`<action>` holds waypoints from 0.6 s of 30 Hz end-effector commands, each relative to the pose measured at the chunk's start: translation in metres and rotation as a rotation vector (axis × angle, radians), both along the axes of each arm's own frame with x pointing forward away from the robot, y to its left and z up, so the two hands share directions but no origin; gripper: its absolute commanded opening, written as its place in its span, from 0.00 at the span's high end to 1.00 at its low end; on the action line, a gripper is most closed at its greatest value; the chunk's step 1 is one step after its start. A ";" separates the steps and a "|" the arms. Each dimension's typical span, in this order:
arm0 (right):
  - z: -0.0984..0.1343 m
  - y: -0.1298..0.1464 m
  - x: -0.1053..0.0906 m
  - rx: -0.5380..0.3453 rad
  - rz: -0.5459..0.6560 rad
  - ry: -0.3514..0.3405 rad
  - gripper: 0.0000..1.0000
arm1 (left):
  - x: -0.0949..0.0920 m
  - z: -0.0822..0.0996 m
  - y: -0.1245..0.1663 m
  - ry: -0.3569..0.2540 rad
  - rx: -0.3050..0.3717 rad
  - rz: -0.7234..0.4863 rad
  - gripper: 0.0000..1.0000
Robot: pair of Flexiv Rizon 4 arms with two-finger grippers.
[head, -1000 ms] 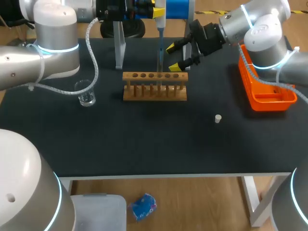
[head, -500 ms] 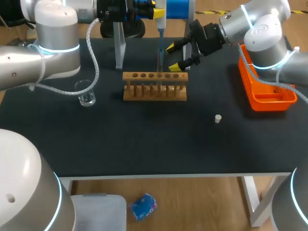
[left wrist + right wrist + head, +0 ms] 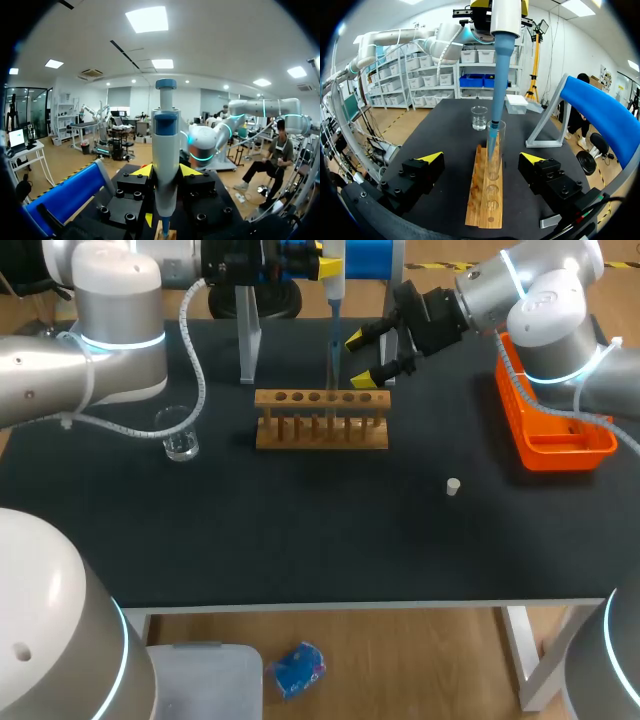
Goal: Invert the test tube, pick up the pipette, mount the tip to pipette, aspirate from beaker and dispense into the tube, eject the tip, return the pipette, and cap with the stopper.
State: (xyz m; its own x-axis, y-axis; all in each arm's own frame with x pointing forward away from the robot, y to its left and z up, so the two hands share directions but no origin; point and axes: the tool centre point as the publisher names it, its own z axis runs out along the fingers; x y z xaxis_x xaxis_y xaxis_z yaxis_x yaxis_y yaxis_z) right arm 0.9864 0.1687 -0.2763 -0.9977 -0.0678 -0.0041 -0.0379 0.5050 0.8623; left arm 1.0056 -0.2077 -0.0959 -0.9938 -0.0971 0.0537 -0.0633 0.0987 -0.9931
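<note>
My left arm [image 3: 110,335] comes in from the left and bends across the far side, carrying my left hand [image 3: 326,266] to the far middle. Its fingers are closed from both sides on the pipette [image 3: 165,135]. My right arm [image 3: 545,310] enters from the far right. My right hand [image 3: 362,358] points left with its fingers spread wide, gripping nothing.

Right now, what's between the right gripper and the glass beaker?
The wooden rack, holding the test tube with the pipette poking in, stands between right gripper and beaker. The right wrist view shows it.
</note>
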 end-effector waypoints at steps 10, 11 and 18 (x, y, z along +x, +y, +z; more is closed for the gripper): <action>0.035 -0.025 -0.005 0.031 0.024 -0.038 0.00 | 0.000 0.000 -0.001 -0.001 -0.001 0.002 1.00; 0.041 -0.030 -0.006 0.036 0.027 -0.047 0.00 | 0.000 0.000 -0.001 -0.001 -0.001 0.002 1.00; 0.085 -0.058 -0.011 0.063 0.010 -0.087 0.00 | 0.000 0.000 -0.001 -0.001 -0.001 0.002 1.00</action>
State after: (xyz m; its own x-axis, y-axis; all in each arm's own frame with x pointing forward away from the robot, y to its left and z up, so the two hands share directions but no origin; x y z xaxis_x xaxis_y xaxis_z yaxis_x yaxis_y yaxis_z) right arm 0.9888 0.1315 -0.2120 -0.9924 -0.0901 -0.0837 -0.1149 0.4363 0.8924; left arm 1.0056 -0.2078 -0.0960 -0.9938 -0.0971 0.0537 -0.0633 0.0987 -0.9931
